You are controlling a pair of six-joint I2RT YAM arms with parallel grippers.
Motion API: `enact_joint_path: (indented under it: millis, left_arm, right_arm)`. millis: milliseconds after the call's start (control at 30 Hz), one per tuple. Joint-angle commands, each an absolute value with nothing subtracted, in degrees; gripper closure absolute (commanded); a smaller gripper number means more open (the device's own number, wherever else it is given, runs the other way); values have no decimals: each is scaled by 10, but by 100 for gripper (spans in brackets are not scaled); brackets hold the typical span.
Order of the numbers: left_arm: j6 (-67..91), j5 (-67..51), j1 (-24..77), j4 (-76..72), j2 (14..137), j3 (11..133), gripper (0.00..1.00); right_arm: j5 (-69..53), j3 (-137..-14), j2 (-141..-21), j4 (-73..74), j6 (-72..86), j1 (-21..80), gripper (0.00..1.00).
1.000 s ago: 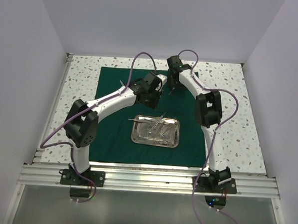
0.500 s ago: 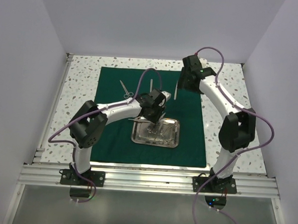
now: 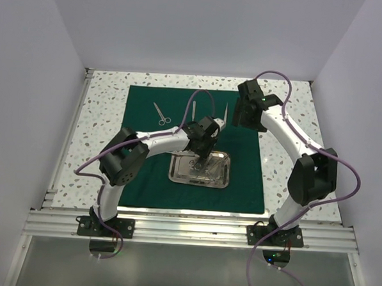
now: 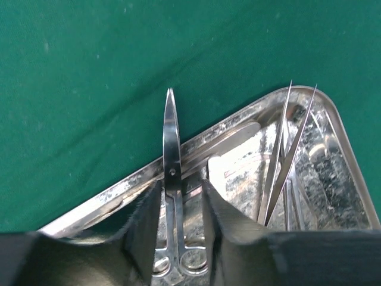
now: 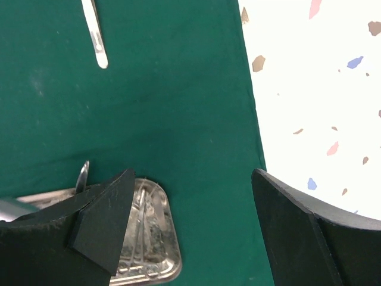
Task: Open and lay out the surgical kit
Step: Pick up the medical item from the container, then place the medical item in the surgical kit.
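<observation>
Top external view: a dark green cloth drape (image 3: pixel 144 172) lies unfolded and flat on a white speckled worktop (image 3: pixel 102 125), so the opening part of the task looks done. A small rectangular shiny steel tray (image 3: pixel 224 173) sits on the near middle of the drape. Three pieces are already laid out along the far part of the cloth, well apart from the tray: a small pair of ring-handled scissors (image 3: pixel 160 114) on the left, a slim straight silver instrument (image 3: pixel 193 109) in the middle, and a long thin silver tool (image 3: pixel 226 113) on the right. Laying out is judged to be partly done, since the left wrist view shows at least another pair of silver ring-handled scissors (image 4: pixel 171 155) and slim pointed silver tweezers (image 4: pixel 286 155) left in the tray. The left arm bends in from the left and reaches down over the tray. Its left gripper (image 4: pixel 177 238) points down at these scissors, whose blades rest across the tray's rim with the tip over the cloth. Its fingers (image 4: pixel 143 220) stand narrowly apart on either side of the scissors' shank. They do not yet pinch the scissors. The right arm arches up from the near right and hangs over the far right part of the drape. The right gripper (image 5: pixel 193 220) has its fingers (image 5: pixel 101 220) wide apart, with nothing between them.
</observation>
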State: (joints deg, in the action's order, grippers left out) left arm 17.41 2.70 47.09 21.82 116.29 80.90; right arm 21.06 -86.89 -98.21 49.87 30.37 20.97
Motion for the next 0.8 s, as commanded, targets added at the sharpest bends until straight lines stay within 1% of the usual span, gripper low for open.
enact_joint_path:
  millis: [0,33,133,167,200,433,600,667,700,767]
  left_arm:
    - [183,51,471,201,1200,823,64]
    - [184,48,471,202,1202,823,67]
    - [187,42,472,205,1206,820,86]
    - [187,41,471,205,1202,818,96]
    - [187,40,472,207,1200,817,100]
    - [187,26,472,263,1130,835,100]
    - [171,67,463,328,1064,904,100]
    - [163,84,439,341,1056,939,100]
    - [157,97,400,338,1051,960,100]
    - [152,105,368,331,1053,965,100]
  right_arm:
    - [204,-864,-929,510,299,210,18]
    - [204,-861,-926,511,297,210,18]
    - [204,-860,-920,515,293,209,18]
    - [205,-859,-918,517,293,209,18]
    - [205,-859,-917,517,291,209,18]
    - [200,-856,-911,514,294,210,19]
    - [163,-834,-904,497,287,209,19]
    - [142,-823,-897,489,287,210,19]
    - [133,-801,-888,483,286,211,20]
    - [130,-797,-883,484,284,212,20]
